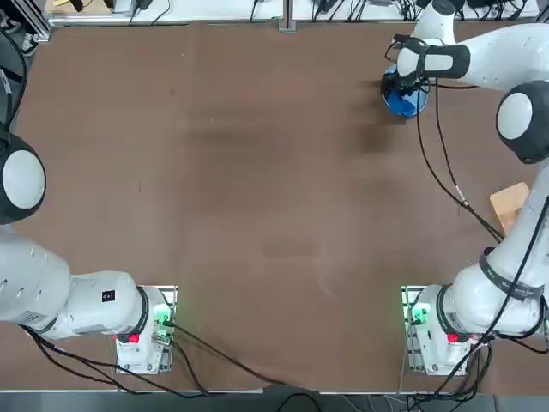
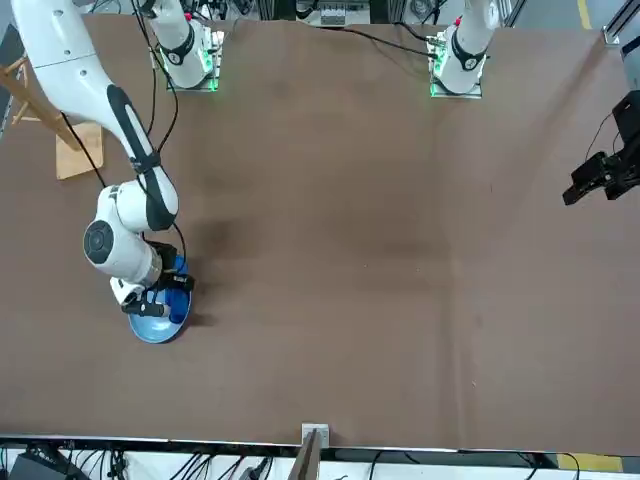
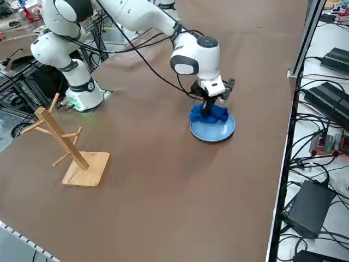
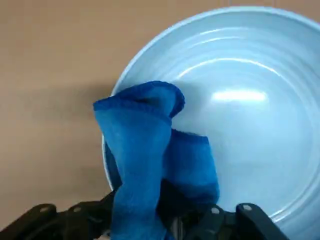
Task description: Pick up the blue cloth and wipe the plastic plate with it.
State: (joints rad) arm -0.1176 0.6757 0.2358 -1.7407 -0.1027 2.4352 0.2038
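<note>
The light-blue plastic plate (image 3: 219, 132) lies at the far right of the table, close to its far edge. My right gripper (image 3: 209, 107) stands directly over the plate's near rim, shut on the blue cloth (image 3: 211, 114). The cloth hangs bunched from the fingers and rests on the plate. In the wrist view the blue cloth (image 4: 145, 145) drapes in a fold across the rim of the plastic plate (image 4: 250, 100), covering part of its inside. From across the table the plate (image 2: 155, 325) shows under the gripper (image 2: 166, 292). From overhead the arm hides most of the plate (image 1: 407, 105).
A wooden peg rack (image 3: 71, 150) stands on the table's right side, nearer the arm's base (image 1: 446, 322). The table's edge (image 3: 283, 158) runs close past the plate, with cables and power bricks beyond it.
</note>
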